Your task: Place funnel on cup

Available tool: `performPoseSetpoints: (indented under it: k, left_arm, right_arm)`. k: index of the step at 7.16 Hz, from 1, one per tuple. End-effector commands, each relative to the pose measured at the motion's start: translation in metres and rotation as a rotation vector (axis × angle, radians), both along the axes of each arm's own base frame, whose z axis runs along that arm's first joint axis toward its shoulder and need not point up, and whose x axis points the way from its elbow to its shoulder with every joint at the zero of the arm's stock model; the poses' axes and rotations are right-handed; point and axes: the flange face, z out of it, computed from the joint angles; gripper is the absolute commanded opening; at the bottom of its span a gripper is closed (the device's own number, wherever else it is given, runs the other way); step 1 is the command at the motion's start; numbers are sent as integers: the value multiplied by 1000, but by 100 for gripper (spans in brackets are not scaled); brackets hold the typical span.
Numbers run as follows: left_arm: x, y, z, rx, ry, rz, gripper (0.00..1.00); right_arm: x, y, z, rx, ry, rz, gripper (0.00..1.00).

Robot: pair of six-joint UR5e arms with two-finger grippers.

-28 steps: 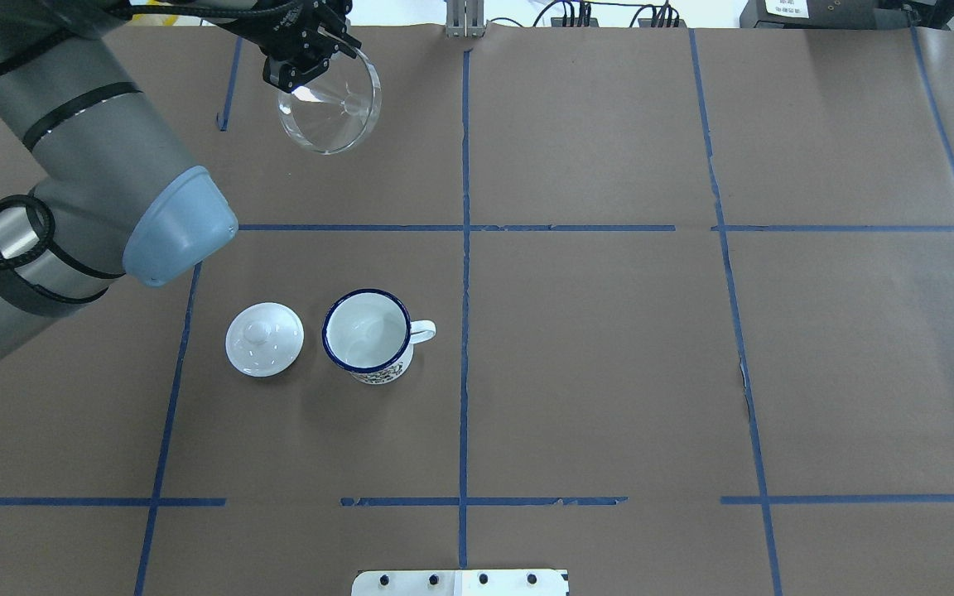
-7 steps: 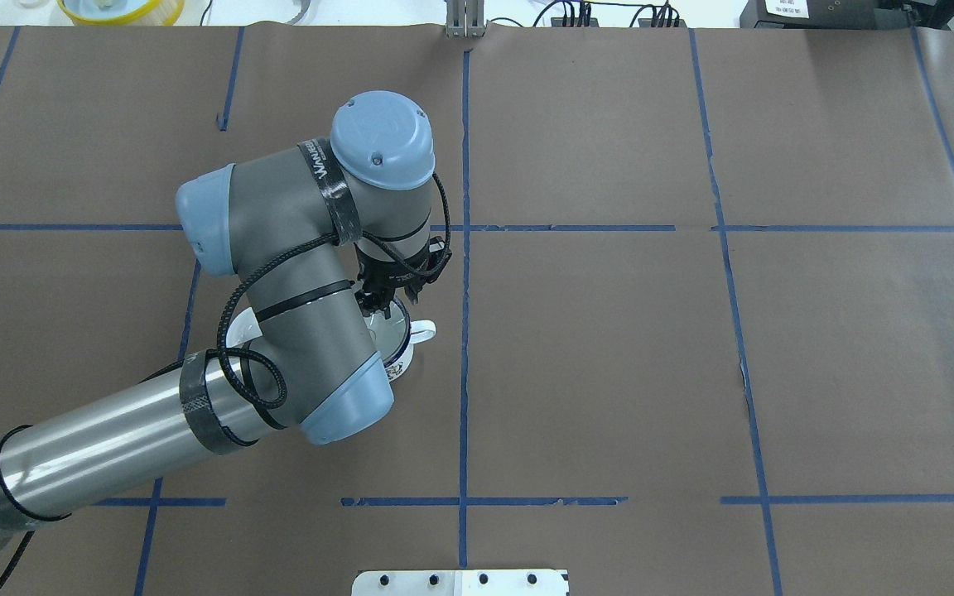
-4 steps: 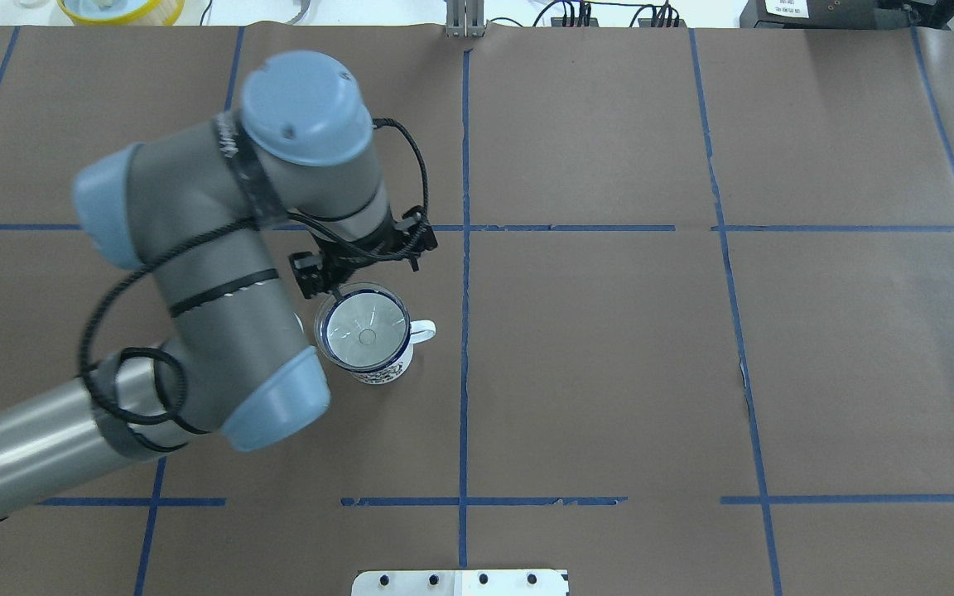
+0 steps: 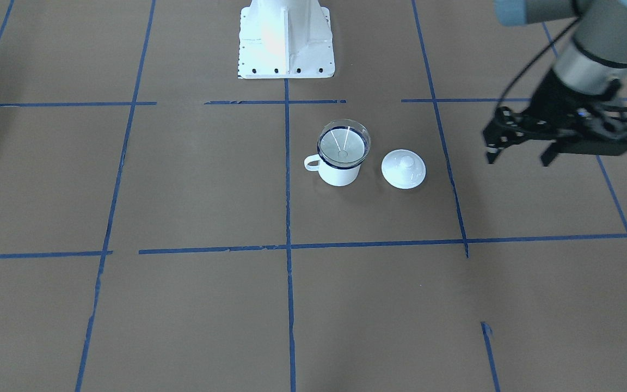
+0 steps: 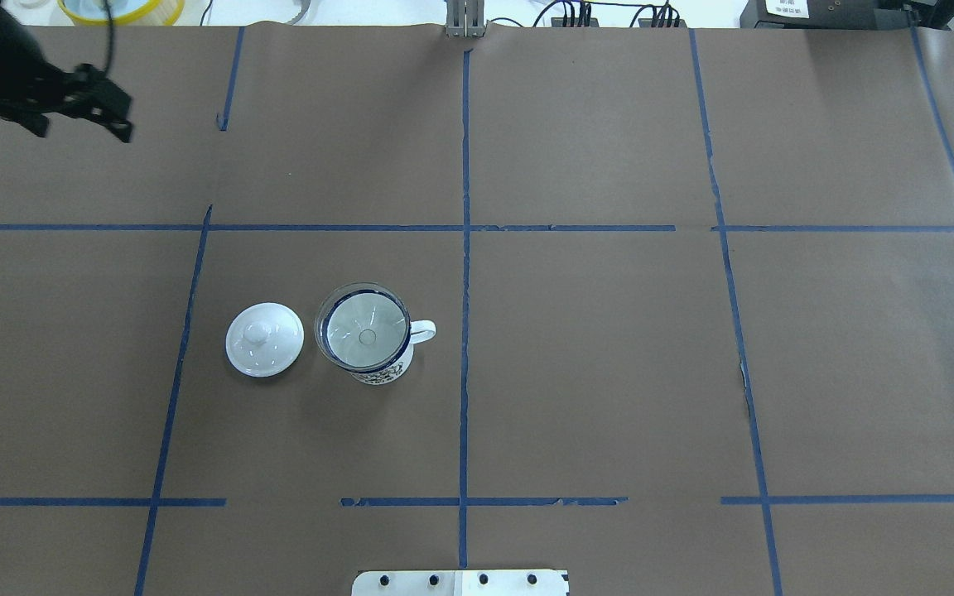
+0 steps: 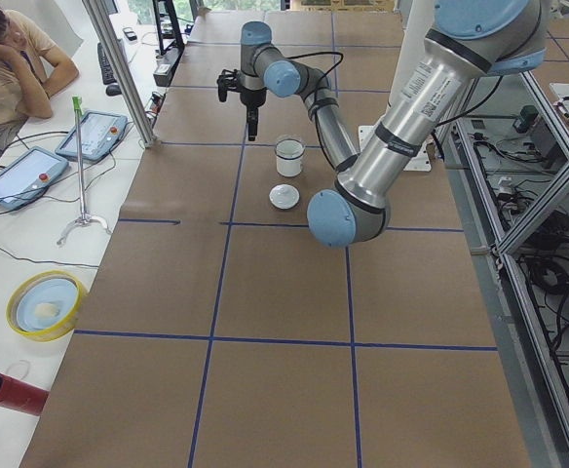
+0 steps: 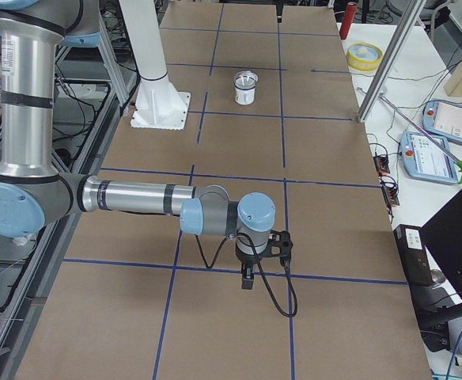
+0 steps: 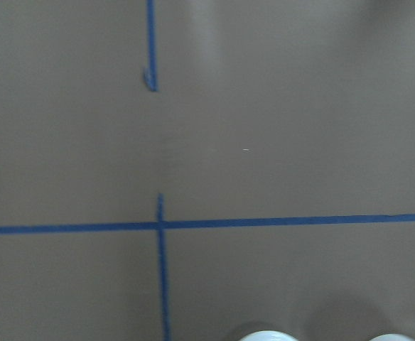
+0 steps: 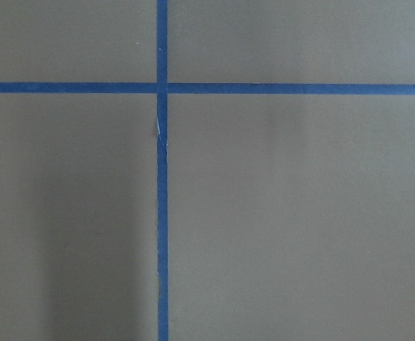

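The clear funnel point(image 5: 361, 335) sits stem-down in the mouth of the white cup point(image 5: 379, 372), which has a dark blue rim and a handle pointing to the view's right. Both show in the front view too: the funnel point(image 4: 343, 144) rests in the cup point(image 4: 338, 175). My left gripper point(image 5: 78, 124) is open and empty, raised far to the left of and beyond the cup; it also shows in the front view point(image 4: 519, 158). My right gripper point(image 7: 247, 281) points down over bare paper at the table's right end; it is open.
A round white knobbed lid point(image 5: 264, 339) lies just left of the cup. The robot's white base plate point(image 5: 460, 582) is at the near edge. A yellow bowl point(image 5: 121, 8) sits beyond the far left edge. An operator point(image 6: 12, 58) sits at the side.
My left gripper carried the funnel from the far side to the cup, let it go in the cup's mouth, and has moved up and away to the far left.
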Motion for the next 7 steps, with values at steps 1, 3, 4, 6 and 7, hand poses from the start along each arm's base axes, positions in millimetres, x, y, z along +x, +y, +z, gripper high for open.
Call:
performPoseSetpoints:
  k: [1,3,4,6,7]
  left_arm:
    - [-146,5,131,57,-68,67,100]
    - [-219,34,250,-46,-70,81,100]
    - [-219,68,303,-151,-59,82,100]
    - [-213,107,347,-247,33,81,100]
    - [-214,109,347,-255,38,74,100]
  right_arm:
    - [0,0,0,1,0,0,100]
    - [0,0,0,1,0,0,100]
    - [0,0,0,1,0,0,100]
    - [0,0,0,-1,0,0,100]
    - [0,0,0,1,0,0,100]
